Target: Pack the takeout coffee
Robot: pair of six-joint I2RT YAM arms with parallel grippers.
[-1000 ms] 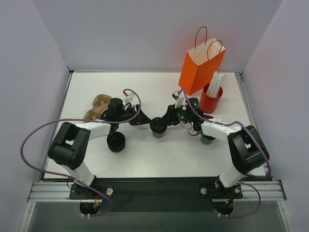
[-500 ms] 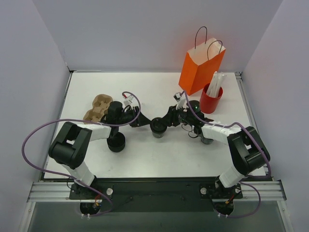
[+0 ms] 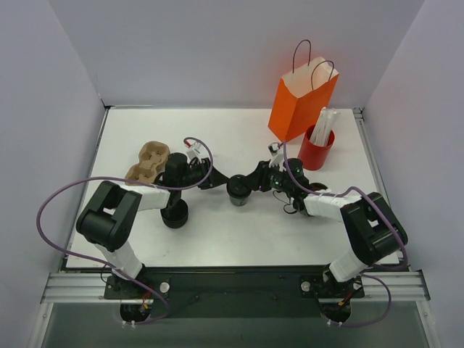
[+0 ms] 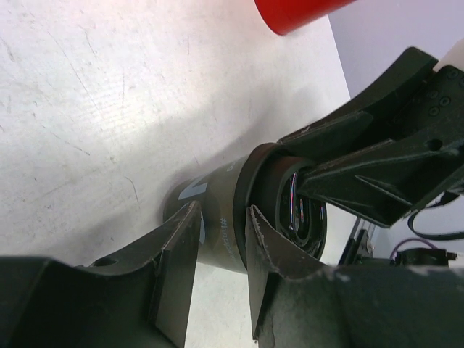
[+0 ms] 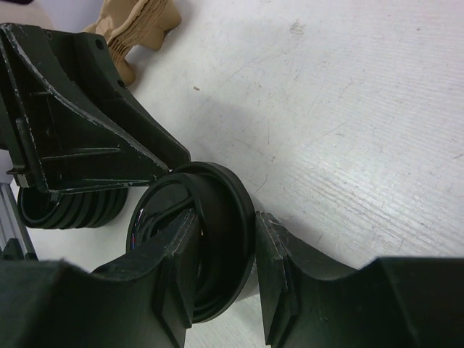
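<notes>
The takeout coffee point(image 3: 238, 190) is a small dark cup with a black rim, standing mid-table; it also shows in both wrist views point(image 4: 217, 225) point(image 5: 217, 181). My right gripper point(image 3: 251, 183) point(image 5: 226, 216) comes in from the right and is shut on the cup's rim, one finger inside and one outside. My left gripper point(image 3: 220, 180) point(image 4: 220, 210) is at the cup's left side, rolled so one finger sits above the other. Its fingers stand apart with the cup wall showing between them. The orange paper bag point(image 3: 301, 101) stands upright at the back right.
A red cup point(image 3: 316, 148) point(image 4: 297, 11) of white straws stands just in front of the bag. A ribbed black stack point(image 3: 174, 214) point(image 5: 69, 210) lies left of the cup under my left arm. A brown pulp cup carrier point(image 3: 147, 161) point(image 5: 138, 22) sits at the left.
My left gripper has stayed beside the cup and its fingers have drawn closer together. The right gripper keeps its grip on the rim; the cup stays put.
</notes>
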